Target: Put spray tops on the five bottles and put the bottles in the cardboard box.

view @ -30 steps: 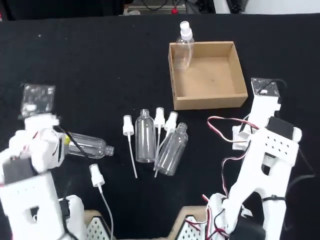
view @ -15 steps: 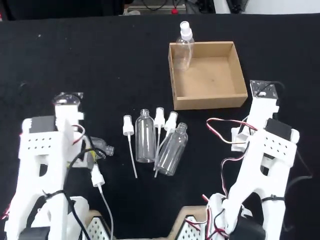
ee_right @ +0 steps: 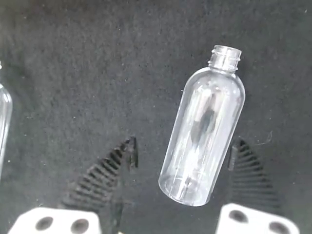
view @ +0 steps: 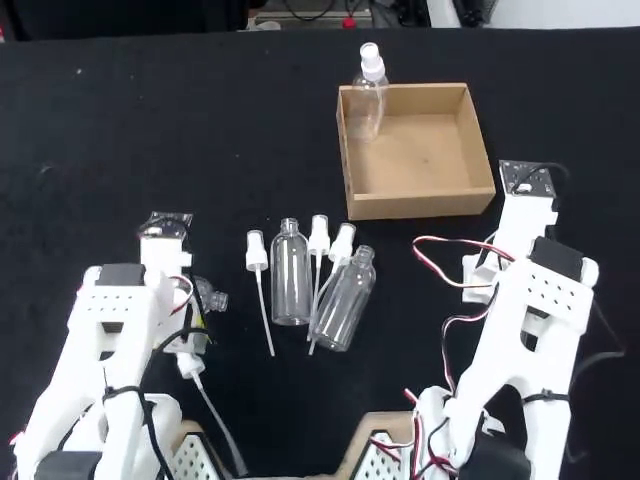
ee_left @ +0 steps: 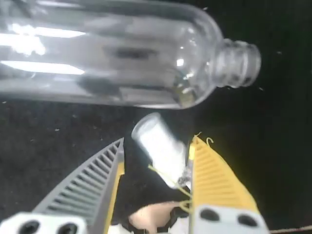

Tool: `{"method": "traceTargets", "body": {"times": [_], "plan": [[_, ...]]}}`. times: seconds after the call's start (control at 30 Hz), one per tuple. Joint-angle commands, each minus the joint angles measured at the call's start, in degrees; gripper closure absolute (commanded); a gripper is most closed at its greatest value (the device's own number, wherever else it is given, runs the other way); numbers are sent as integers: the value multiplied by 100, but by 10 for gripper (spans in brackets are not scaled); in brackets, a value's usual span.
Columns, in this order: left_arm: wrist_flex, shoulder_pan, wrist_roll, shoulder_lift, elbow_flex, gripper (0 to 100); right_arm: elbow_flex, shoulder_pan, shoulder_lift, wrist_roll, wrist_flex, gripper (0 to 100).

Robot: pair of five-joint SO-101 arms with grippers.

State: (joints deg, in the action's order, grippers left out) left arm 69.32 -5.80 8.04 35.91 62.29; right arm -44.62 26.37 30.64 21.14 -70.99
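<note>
A clear uncapped bottle (ee_left: 107, 53) lies on the black cloth, its open neck (view: 211, 297) sticking out beside my left arm (view: 120, 330). My left gripper (ee_left: 157, 144) stands open just beside it, with a white spray top (ee_left: 161, 148) between the fingers, leaning on one of them. That spray top's tube (view: 215, 420) trails toward the table's front edge. My right gripper (ee_right: 185, 145) is open astride another uncapped bottle (ee_right: 204, 146) lying flat. Two bare bottles (view: 291, 270) (view: 345, 298) and three loose spray tops (view: 256, 250) lie mid-table. A capped bottle (view: 368, 90) stands in the cardboard box (view: 420, 205).
The box sits at the back right, with bare floor beside the capped bottle in its far-left corner. My right arm (view: 530, 290) stands in front of the box, red and white wires looping off it. Black cloth covers the table.
My left arm has swung in from the left edge and now sits over the lying bottle and the spray top beside it. The right arm has not moved.
</note>
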Motion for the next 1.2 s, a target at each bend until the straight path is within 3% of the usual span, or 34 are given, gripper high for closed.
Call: {"method": "traceTargets", "body": {"times": [0.0,0.97,1.17], "plan": [[-457,84,-44,44,154,793,40,132,224,62,114,713],[-993,101,-35,44,303,798,57,132,224,62,114,712],[-914,558,-9,53,242,795,66,132,224,62,114,712]]}}
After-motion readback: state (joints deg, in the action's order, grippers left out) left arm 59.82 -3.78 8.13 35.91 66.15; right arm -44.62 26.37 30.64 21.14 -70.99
